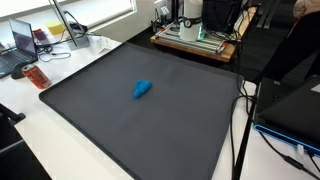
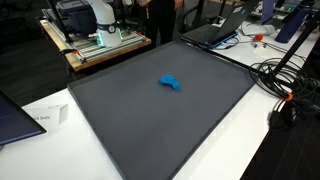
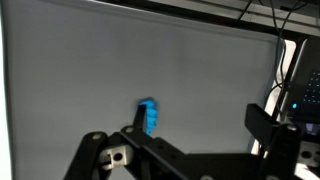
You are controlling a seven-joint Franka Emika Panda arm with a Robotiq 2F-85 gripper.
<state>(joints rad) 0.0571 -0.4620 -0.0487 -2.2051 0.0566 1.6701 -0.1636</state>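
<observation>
A white tabletop (image 1: 60,150) carries a large dark grey mat (image 1: 170,125); a small blue object (image 1: 142,89) lies near the mat's middle.

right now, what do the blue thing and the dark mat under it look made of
Blue thing: probably soft cloth or moulded plastic; matte, with an uneven, lumpy outline and no glare. Too small to be sure.
Dark mat: likely rubber or dense fabric; flat, even grey, matte, showing no reflections.

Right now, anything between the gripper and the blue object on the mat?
Nothing. In the wrist view only empty air separates the open gripper from the blue object; both exterior views show it alone on the mat.
</observation>
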